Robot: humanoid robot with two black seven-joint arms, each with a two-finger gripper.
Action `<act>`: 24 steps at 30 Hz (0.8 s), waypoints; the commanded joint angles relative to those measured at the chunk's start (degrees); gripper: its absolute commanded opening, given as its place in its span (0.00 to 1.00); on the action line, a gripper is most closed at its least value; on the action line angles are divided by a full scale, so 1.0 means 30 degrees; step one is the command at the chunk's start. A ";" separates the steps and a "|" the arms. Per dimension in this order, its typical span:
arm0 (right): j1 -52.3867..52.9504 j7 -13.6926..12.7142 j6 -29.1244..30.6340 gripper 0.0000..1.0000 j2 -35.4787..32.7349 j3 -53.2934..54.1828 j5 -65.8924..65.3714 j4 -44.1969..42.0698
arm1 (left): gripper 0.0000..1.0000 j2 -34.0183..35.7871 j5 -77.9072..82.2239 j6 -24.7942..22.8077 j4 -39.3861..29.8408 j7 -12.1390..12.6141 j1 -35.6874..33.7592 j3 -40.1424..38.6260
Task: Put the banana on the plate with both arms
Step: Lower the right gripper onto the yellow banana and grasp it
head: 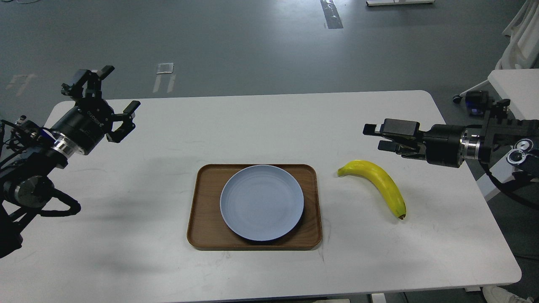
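The yellow banana (380, 184) lies on the white table, right of the tray, with its greenish stem end pointing left and its dark tip toward the front right. The pale blue-grey plate (261, 202) sits empty on the brown wooden tray (203, 210). My right gripper (372, 137) is open. It points left, level with the table, and hovers just behind the banana's stem end without touching it. My left gripper (113, 89) is open and empty. It is raised over the table's far left corner, well away from the plate.
The white table (168, 134) carries only the tray, plate and banana. A second white table and chair legs (511, 84) stand off the right edge. Grey floor lies beyond the far edge.
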 commanded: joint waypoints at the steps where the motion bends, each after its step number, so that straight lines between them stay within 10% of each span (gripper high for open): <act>1: 0.3891 -0.0001 -0.0009 1.00 0.0212 -0.4306 -0.3118 -0.0459 | 1.00 0.0215 0.0003 0.0005 0.0000 0.0003 0.0001 0.0002; 24: 0.6160 -0.0001 -0.0009 1.00 0.7976 -1.3050 -0.5558 -0.6965 | 1.00 0.0478 0.0237 0.0005 -0.0176 0.0003 -0.0028 0.0002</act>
